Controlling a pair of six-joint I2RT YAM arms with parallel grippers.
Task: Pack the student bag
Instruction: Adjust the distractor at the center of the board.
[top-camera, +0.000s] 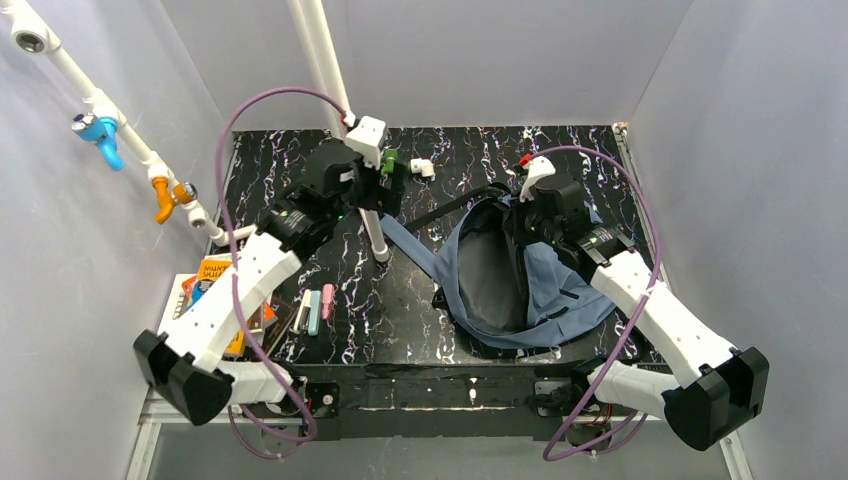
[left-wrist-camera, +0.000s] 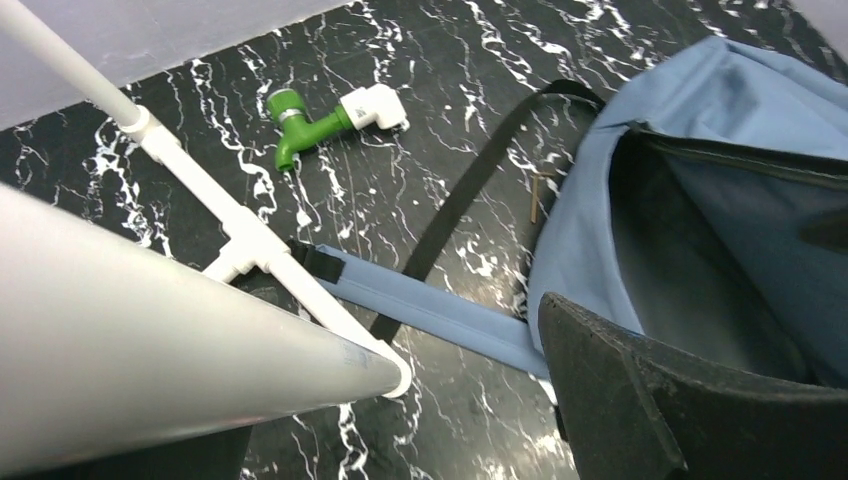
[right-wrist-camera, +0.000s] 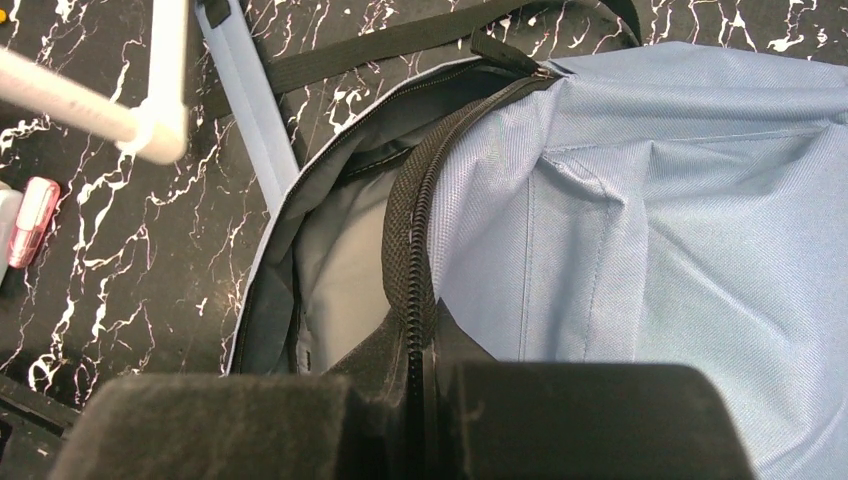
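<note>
Right pincer (right-wrist-camera: 424, 372) is clenched on the bag (top-camera: 560, 290), its black fingers pinched over the zipper edge at the rim of the opening. In the right wrist view the zipper (right-wrist-camera: 405, 240) runs straight down into the closed jaws at the bottom of the frame.

The bag lies on the black marbled table (top-camera: 400, 320), right of centre in the overhead view. Its mouth gapes toward the left and shows a dark grey inside. A blue padded strap (left-wrist-camera: 430, 312) trails out of it toward the middle of the table, and a black webbing strap (left-wrist-camera: 470, 190) crosses above that.

Left pincer (top-camera: 383, 180) hangs over the upper middle of the table with its jaws spread wide, grasping nothing. In its own view one black finger (left-wrist-camera: 690, 400) fills the lower right corner, apart from the white pipe (left-wrist-camera: 250, 245) that slants across the left half and ends on the table beside the blue strap.

A green and white pipe fitting (left-wrist-camera: 325, 118) lies near the top of that view. A pink marker (top-camera: 327, 300) and two pale ones lie side by side at lower left of the overhead view. A stack of books (top-camera: 212, 272) sits at the table's left edge, partly under the left arm.
</note>
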